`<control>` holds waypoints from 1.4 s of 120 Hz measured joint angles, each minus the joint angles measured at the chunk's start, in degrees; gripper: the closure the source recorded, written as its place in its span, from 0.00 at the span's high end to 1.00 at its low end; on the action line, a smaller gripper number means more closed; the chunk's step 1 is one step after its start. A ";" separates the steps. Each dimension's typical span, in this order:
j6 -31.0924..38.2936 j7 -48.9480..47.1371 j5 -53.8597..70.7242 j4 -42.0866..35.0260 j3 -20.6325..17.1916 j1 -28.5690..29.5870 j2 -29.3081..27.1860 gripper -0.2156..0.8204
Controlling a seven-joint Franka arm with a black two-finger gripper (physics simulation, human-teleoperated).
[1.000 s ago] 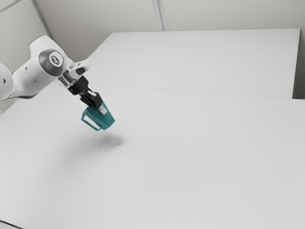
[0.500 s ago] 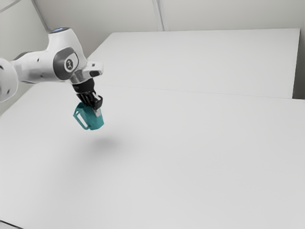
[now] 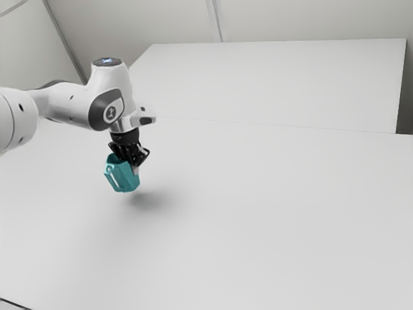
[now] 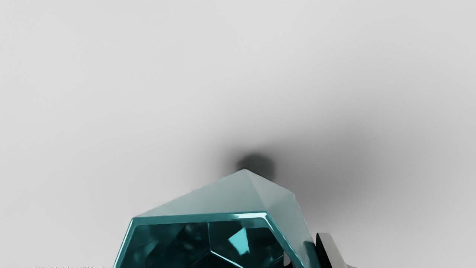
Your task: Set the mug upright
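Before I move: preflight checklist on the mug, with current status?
1. End effector has the mug: ok, fingers pinch its wall, one inside, one outside.
2. Mug opening upward: ok.
3. Mug fully vertical: not ok, it leans slightly, top toward the exterior view's left.
4. Base flat on table: not ok, the mug is held above it.
5. Handle free of the fingers: ok.
6. Grip firm enough to finish straightening: cannot tell.
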 joint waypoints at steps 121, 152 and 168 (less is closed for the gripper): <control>9.85 -13.31 -0.60 -2.87 -0.30 0.08 1.12 0.59; -1.86 -13.82 -2.14 7.77 -0.39 0.08 0.15 0.73; -9.00 -14.00 -3.88 12.57 -0.43 0.08 -0.35 0.76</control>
